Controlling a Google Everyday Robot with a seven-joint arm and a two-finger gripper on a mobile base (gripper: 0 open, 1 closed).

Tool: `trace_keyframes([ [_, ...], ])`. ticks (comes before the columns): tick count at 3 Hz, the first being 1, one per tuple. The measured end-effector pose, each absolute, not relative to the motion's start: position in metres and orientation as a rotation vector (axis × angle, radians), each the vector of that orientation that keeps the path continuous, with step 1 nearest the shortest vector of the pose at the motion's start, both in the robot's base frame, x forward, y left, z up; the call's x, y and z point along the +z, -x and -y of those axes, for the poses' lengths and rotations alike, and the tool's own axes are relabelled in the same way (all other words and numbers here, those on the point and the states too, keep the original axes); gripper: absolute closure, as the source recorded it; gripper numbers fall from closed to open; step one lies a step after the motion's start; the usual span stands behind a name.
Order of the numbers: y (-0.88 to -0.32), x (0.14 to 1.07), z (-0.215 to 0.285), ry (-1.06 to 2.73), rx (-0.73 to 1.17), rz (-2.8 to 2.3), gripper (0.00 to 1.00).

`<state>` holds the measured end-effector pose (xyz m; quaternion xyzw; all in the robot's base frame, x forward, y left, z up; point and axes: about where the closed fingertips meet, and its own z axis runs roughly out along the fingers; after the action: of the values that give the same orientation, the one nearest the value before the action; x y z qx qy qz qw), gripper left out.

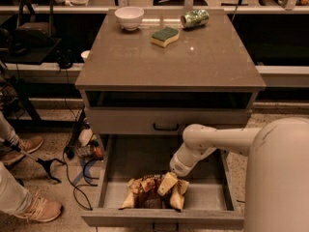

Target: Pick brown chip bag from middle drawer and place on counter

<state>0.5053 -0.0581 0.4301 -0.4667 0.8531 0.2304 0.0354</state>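
The brown chip bag [144, 198] lies crinkled on the floor of the open middle drawer [120, 166], near its front wall. My gripper [167, 183] reaches down into the drawer from the right. It sits right at the bag's upper right part, touching or just above it. My white arm [207, 139] crosses the drawer's right side. The counter [193, 66] is the wide grey-brown top of the cabinet above.
On the counter's far edge stand a white bowl [129, 17], a green-yellow sponge [164, 36] and a lying green can [194, 18]. A closed drawer front with a black handle [165, 127] is above the open drawer. A person's shoes [34, 209] and cables [72, 173] are on the floor at left.
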Motion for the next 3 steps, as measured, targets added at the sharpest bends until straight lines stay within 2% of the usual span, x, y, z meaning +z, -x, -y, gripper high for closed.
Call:
trace_keyframes([
  [2, -0.502, 0.435, 0.047, 1.346, 0.761, -2.562, 0.72],
  [3, -0.502, 0.489, 0.048, 1.257, 0.785, -2.357, 0.95],
])
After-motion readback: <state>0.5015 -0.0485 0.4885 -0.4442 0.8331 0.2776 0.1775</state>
